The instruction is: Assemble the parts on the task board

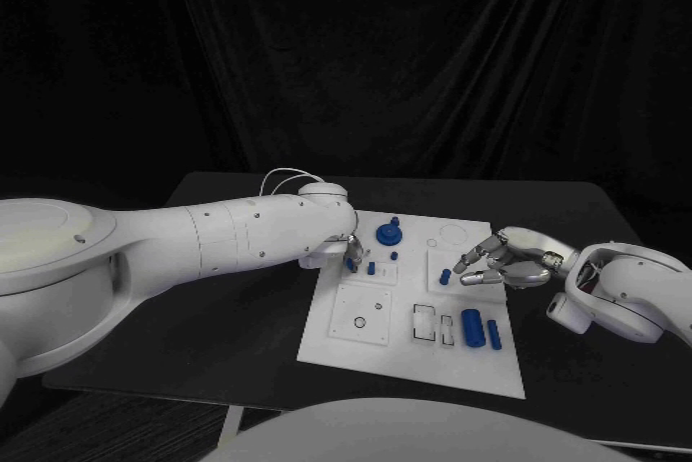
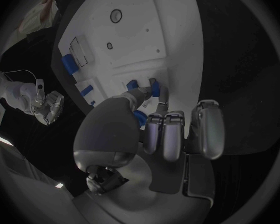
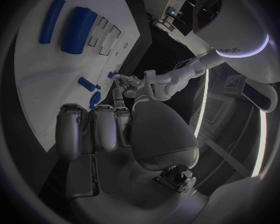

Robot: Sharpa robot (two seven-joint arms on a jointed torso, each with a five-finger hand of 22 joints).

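The left hand (image 1: 340, 250) is over the left side of the white task board (image 1: 378, 337), up near the far end. In the left wrist view its fingers (image 2: 165, 134) are curled in, and its thumb and a fingertip meet at a small blue part (image 2: 155, 88) that stands on the board, but I cannot tell for sure if the hand is really holding it. Another small blue piece (image 1: 372, 268) stands just beside it on the board. A round blue knob part (image 1: 389, 232) sits a bit farther back, near the board's far edge. The right hand (image 1: 498, 263) is at the right side of the board, with its fingers bent and spread a little and nothing in them (its fingertips point in at the board). A small blue peg (image 1: 444, 276) stands on the board well below those fingertips. Closer to the robot, a fat blue roll (image 1: 472, 330) and a thin blue bar (image 1: 493, 333) lie side by side on the board, next to some box-shaped outlines (image 1: 424, 322). The board lies in the middle of the black table (image 1: 216, 322).
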